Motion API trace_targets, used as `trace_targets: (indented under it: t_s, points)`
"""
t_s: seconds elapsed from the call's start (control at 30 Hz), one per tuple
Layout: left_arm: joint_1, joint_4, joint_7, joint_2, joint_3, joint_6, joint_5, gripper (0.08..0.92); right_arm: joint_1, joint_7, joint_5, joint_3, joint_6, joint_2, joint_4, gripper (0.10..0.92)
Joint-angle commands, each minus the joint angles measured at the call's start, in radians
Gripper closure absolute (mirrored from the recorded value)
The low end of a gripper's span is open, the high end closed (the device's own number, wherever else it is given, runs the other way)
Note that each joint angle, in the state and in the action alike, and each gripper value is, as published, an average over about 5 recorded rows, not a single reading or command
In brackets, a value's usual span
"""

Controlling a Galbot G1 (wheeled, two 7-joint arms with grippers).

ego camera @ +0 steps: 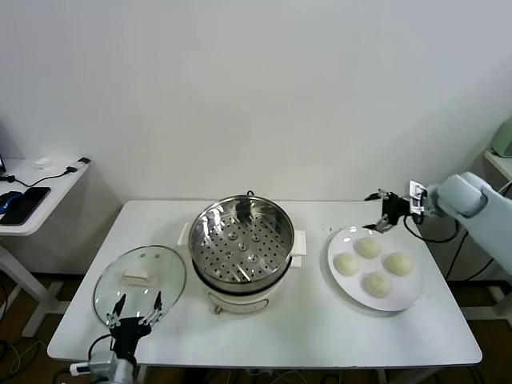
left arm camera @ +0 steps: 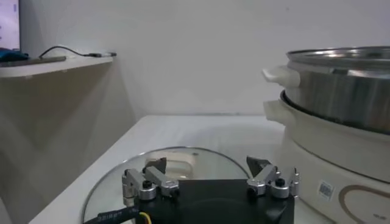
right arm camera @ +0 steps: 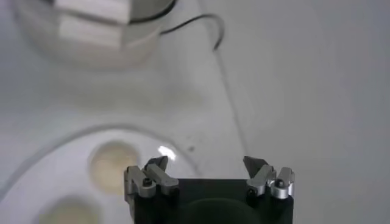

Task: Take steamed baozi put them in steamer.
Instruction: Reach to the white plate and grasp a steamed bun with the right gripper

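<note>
Steamed baozi (ego camera: 369, 247) just below right claw (ego camera: 378, 213)

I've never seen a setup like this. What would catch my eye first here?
Probably the shiny steamer standing open at the middle of the white table, its perforated tray bare. To its right, four pale steamed baozi sit on a white plate, with the right hand hovering open at the plate's far edge. Left of the steamer lies a glass lid, the open left hand at its near edge.

Bright even light; glare on steamer (ego camera: 240, 240) rim; right wrist view blurred, soft shadows.
</note>
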Motion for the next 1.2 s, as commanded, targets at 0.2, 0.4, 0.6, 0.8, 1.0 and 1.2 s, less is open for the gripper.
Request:
trace_targets:
  t_s: [0.2, 0.4, 0.6, 0.8, 1.0, 1.2]
  points:
    - [0.008, 0.011, -0.001, -0.006, -0.015, 0.0, 0.015, 0.177, 0.167, -0.115, -0.039, -0.336, -0.019, 0.197, -0.262, 0.203]
    - [0.022, 0.012, -0.001, -0.01, -0.017, -0.004, 0.023, 0.177, 0.084, -0.078, -0.08, -0.248, -0.04, 0.298, -0.401, 0.203]
    - [0.028, 0.01, -0.002, -0.015, -0.015, -0.007, 0.025, 0.177, 0.011, -0.073, -0.113, -0.168, -0.025, 0.341, -0.482, 0.203]
    - [0.024, 0.015, -0.002, -0.017, -0.011, -0.007, 0.03, 0.177, -0.045, -0.072, -0.122, -0.084, -0.007, 0.376, -0.546, 0.203]
    - [0.025, 0.019, -0.002, -0.018, -0.009, -0.008, 0.033, 0.177, -0.081, -0.073, -0.181, -0.007, 0.021, 0.418, -0.616, 0.203]
    - [0.024, 0.021, -0.002, -0.019, -0.007, -0.007, 0.035, 0.177, -0.092, -0.065, -0.22, 0.041, 0.036, 0.444, -0.662, 0.274]
